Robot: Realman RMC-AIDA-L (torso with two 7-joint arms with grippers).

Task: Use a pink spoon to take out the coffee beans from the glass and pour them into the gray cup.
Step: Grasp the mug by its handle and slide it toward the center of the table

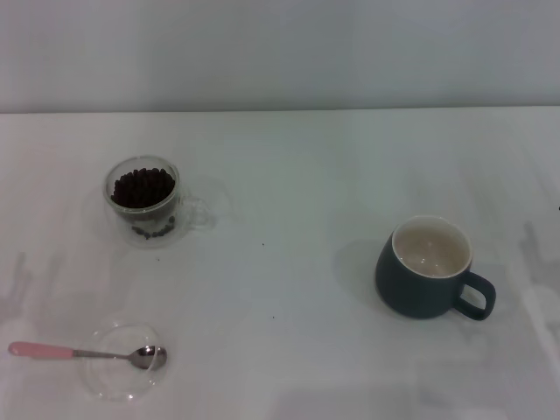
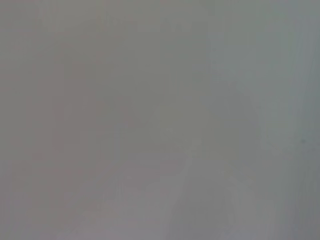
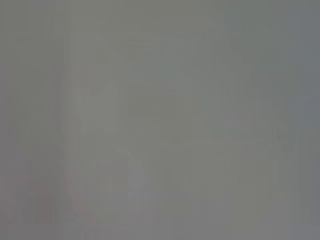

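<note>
In the head view the glass [image 1: 144, 201] stands at the left of the white table, its handle turned right, filled with dark coffee beans [image 1: 143, 187]. The pink spoon [image 1: 86, 353] lies near the front left, its metal bowl resting in a flat clear dish [image 1: 112, 382] and its pink handle pointing left over the rim. The gray cup [image 1: 427, 268] stands at the right, upright, cream inside, nothing in it, handle to the right. Neither gripper shows in any view. Both wrist views show only a plain grey surface.
The white table [image 1: 289, 289] runs back to a pale wall. A wide bare stretch lies between the glass and the gray cup.
</note>
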